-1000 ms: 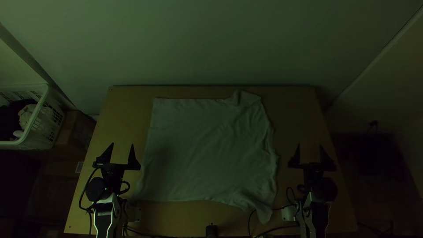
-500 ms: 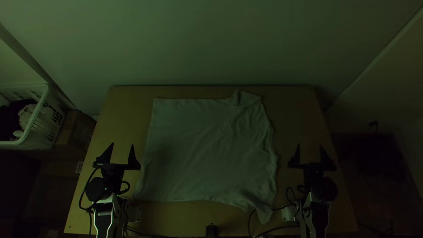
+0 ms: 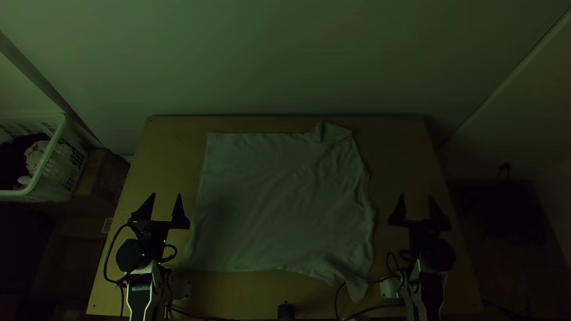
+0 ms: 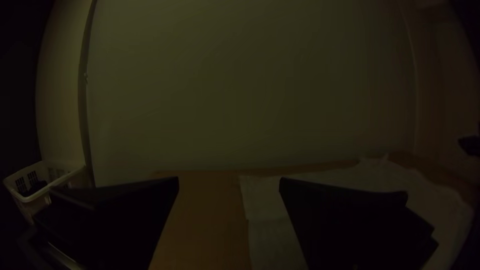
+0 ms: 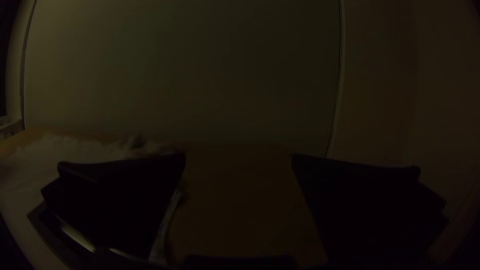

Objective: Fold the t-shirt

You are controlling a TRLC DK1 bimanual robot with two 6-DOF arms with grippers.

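One container off your table's left side: a white plastic laundry basket [image 3: 43,157] with slotted walls. In it, one dark cloth heap [image 3: 13,159] and at least one pale cloth piece [image 3: 35,156]; the dimness probably hides where one garment ends and the next begins. Beside the basket, one brown box [image 3: 102,175].

On your light wooden table [image 3: 399,139], one pale, plain fabric t-shirt [image 3: 279,202], spread out across the middle. Left part fairly smooth; right part rippled, with a bunched bit at its far right corner and a narrow tongue of cloth pointing toward your near edge.

Two grippers, one either side of the shirt. Your left gripper [image 3: 166,194], black, stands wide with nothing between its fingers, near the shirt's left edge. Your right gripper [image 3: 417,195], also black, is wide and likewise holds nothing, apart from the shirt's right edge.
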